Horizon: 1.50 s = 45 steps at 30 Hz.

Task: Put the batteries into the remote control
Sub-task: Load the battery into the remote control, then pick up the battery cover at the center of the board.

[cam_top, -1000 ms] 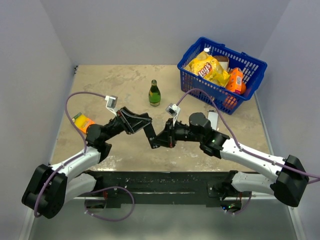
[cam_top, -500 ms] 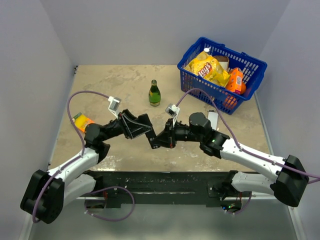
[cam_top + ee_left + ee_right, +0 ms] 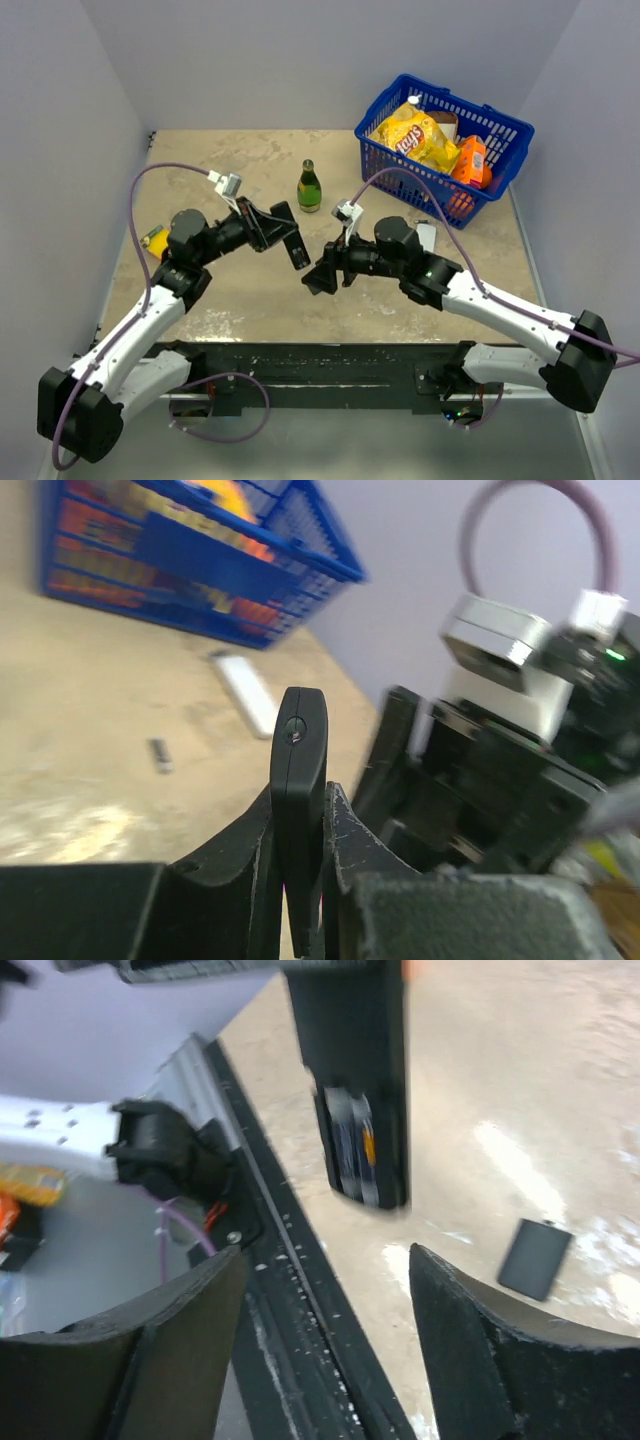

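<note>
My left gripper (image 3: 286, 233) is shut on the remote control (image 3: 295, 250), a slim black bar held above the table's middle. In the left wrist view the remote control (image 3: 298, 730) stands edge-on, pinched between the left gripper's (image 3: 300, 794) two fingers. From the right wrist its open back (image 3: 355, 1080) faces the camera, and the batteries (image 3: 352, 1152), dark and silvery, sit side by side in the compartment at its lower end. My right gripper (image 3: 319, 276) hangs just right of the remote, apart from it. The right gripper (image 3: 328, 1256) is open, with nothing between its fingers.
A small black cover piece (image 3: 535, 1258) lies on the tabletop below the remote. A green bottle (image 3: 309, 188) stands behind the grippers. The blue basket (image 3: 520, 128) of snacks is at the back right, with a flat white device (image 3: 425, 238) in front of it. An orange packet (image 3: 155, 241) lies at the left.
My right gripper has opened and let go of the remote, drawing back slightly. My left arm has carried the remote back and to the left, its grip tighter.
</note>
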Tool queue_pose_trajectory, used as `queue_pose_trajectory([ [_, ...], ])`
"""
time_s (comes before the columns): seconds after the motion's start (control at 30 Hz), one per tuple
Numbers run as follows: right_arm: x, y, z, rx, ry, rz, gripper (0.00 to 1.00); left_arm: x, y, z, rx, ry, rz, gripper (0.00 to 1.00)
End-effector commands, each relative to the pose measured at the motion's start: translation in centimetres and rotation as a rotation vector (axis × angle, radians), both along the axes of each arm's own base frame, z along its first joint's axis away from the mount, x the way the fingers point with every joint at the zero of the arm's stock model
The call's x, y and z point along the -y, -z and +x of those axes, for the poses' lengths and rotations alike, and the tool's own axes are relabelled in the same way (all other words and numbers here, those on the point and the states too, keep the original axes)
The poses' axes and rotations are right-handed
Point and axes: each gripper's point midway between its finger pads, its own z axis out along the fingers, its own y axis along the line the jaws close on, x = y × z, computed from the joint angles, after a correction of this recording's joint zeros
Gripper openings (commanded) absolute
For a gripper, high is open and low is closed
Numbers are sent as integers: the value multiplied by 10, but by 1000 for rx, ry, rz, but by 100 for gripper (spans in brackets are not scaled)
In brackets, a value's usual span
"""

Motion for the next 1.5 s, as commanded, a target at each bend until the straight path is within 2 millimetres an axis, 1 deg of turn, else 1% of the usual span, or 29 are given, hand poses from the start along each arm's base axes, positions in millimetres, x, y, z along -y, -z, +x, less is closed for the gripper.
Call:
queue_pose_trajectory([
  [0.0, 17, 7, 26, 32, 157, -131, 75, -62, 22, 39, 12, -362, 313, 0],
  [0.03, 19, 7, 32, 31, 184, -146, 75, -69, 11, 42, 33, -400, 331, 0],
  [0.07, 21, 18, 39, 18, 218, -193, 76, -76, 18, 41, 9, -425, 377, 0],
  [0.1, 27, 30, 41, -3, 245, -252, 76, -88, 17, 46, 20, -484, 417, 0],
  [0.13, 28, 30, 50, 3, 279, -281, 76, -93, 12, 48, 33, -513, 429, 0],
  [0.17, 30, 36, 53, -4, 294, -314, 76, -99, 13, 47, 29, -533, 448, 0],
  [0.2, 32, 52, 54, -29, 302, -371, 76, -106, 11, 49, 43, -573, 473, 0],
  [0.27, 29, 59, 56, -31, 310, -410, 76, -115, 5, 47, 62, -606, 489, 0],
  [0.3, 30, 77, 59, -43, 326, -476, 76, -119, 3, 47, 77, -624, 504, 0],
  [0.33, 26, 77, 61, -24, 349, -501, 76, -126, 0, 47, 86, -659, 512, 0],
  [0.37, 25, 84, 63, -18, 366, -539, 76, -131, -6, 44, 107, -681, 506, 0],
  [0.4, 26, 93, 61, -17, 369, -585, 76, -138, -8, 44, 121, -716, 521, 0],
  [0.43, 16, 105, 59, -16, 359, -635, 76, -142, -10, 43, 131, -732, 524, 0],
  [0.47, 18, 110, 64, 2, 395, -677, 76, -145, -13, 40, 148, -746, 522, 0],
  [0.5, 13, 113, 60, 10, 385, -703, 76, -149, -11, 40, 158, -764, 541, 0],
  [0.53, 13, 129, 61, 7, 386, -755, 77, -151, -11, 40, 160, -776, 545, 0],
  [0.57, 12, 132, 63, 16, 399, -774, 76, -153, -12, 39, 164, -788, 546, 0],
  [0.6, 10, 137, 62, 16, 395, -786, 76, -154, -8, 39, 161, -787, 552, 0],
  [0.63, 9, 146, 62, 5, 395, -803, 76, -153, -6, 39, 162, -787, 554, 0],
  [0.73, 12, 160, 64, -7, 424, -822, 72, -152, -2, 38, 166, -785, 563, 0],
  [0.8, 13, 173, 63, -11, 427, -836, 71, -153, -1, 38, 165, -792, 576, 0],
  [0.87, 13, 181, 63, -18, 431, -840, 70, -151, 0, 37, 167, -785, 578, 0],
  [1.07, 7, 192, 64, -25, 429, -826, 67, -149, -1, 37, 172, -781, 581, 0],
  [1.33, 10, 208, 64, -24, 425, -877, 61, -149, -1, 37, 172, -780, 582, 0],
  [1.47, 13, 211, 65, -21, 431, -893, 57, -147, 0, 37, 175, -772, 579, 0],
])
